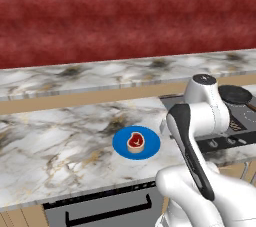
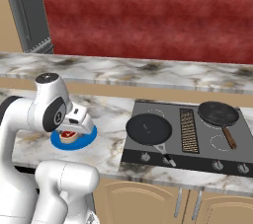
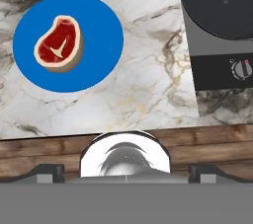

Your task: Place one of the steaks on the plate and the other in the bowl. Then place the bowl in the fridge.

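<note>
Counter point(image 1: 60, 141): marble, carries all below | Stove point(image 2: 185, 134): two black pans point(image 2: 149, 128); don't mistake one for the bowl | Plate point(image 1: 150, 147): blue, near front edge | Steak point(image 1: 135, 142): on plate, centred | Gripper point(image 2: 75, 119): jaws fully spread, empty, short of plate and to its right; second steak, bowl unlocated, you risk blind search | Writing: none legible

White arm point(image 1: 192, 136) folded high, wrist bent down, fingers point(image 3: 49, 172) spread wide
</note>
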